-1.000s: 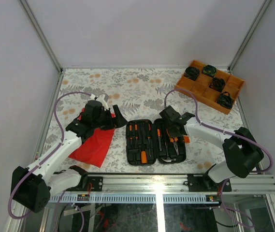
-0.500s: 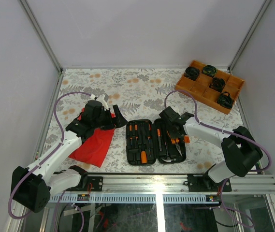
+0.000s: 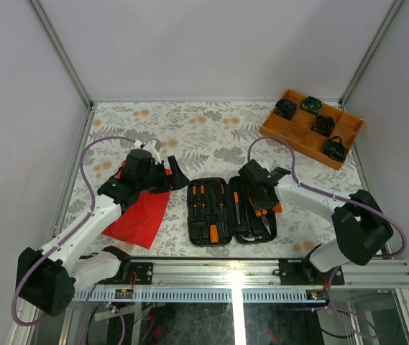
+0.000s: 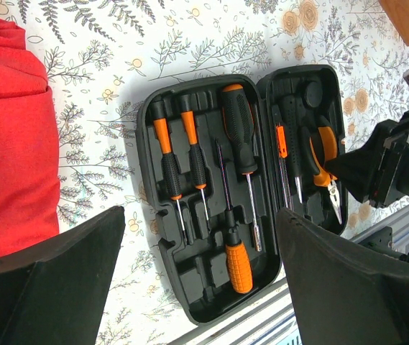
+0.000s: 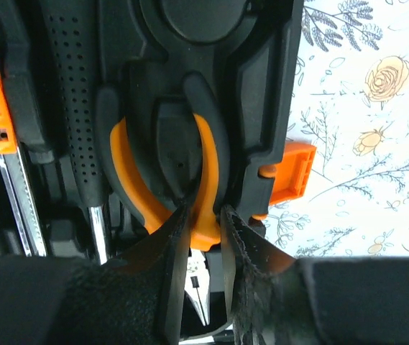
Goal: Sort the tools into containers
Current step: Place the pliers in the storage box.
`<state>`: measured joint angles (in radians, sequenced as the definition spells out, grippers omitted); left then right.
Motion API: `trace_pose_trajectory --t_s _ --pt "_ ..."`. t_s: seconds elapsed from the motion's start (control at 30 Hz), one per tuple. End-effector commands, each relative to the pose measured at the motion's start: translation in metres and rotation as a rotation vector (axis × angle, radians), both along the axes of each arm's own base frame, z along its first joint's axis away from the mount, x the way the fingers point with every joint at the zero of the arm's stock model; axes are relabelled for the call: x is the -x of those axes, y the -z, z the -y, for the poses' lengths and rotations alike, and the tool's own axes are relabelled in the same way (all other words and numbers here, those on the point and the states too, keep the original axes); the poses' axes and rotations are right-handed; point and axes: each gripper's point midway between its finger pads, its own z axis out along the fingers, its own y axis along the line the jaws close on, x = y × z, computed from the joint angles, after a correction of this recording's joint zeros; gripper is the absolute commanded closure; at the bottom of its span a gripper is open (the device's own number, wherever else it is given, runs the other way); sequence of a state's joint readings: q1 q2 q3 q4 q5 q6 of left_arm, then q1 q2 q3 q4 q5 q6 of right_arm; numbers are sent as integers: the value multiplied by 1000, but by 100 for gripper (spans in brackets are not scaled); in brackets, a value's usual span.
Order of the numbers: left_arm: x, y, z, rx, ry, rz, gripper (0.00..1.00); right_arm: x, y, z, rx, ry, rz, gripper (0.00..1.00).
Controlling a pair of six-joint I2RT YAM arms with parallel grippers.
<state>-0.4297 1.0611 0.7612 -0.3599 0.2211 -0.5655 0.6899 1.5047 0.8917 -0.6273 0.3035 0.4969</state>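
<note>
Black ribbed plastic tool case (image 4: 190,287), spread open and flat on the floral-print table (image 4: 103,72), moulded slots facing up. In the left half, slim screwdrivers (image 4: 162,144) with orange-and-black handles and bright steel shafts. In the right half, pliers (image 5: 209,172) with smooth, curved orange handles, seated in their recess near the blocky orange latch (image 5: 294,172). Right gripper (image 5: 203,223) opening around the pliers' pivot, rough black pads to either side. Left gripper (image 4: 200,215) spread wide, grasping nothing, near the soft red cloth (image 4: 10,144).
</note>
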Motion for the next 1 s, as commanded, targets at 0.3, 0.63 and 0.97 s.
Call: trace_pose_trajectory --t_s 0.3,0.63,0.97 --pt "-3 -7 3 31 4 21 16 -3 -33 -18 -158 -53 80 63" --pt "-3 -8 2 31 2 23 16 -21 -16 -41 -183 -143 70 63" --pt "-3 -8 1 22 4 25 16 -30 -3 -33 -115 -67 74 71"
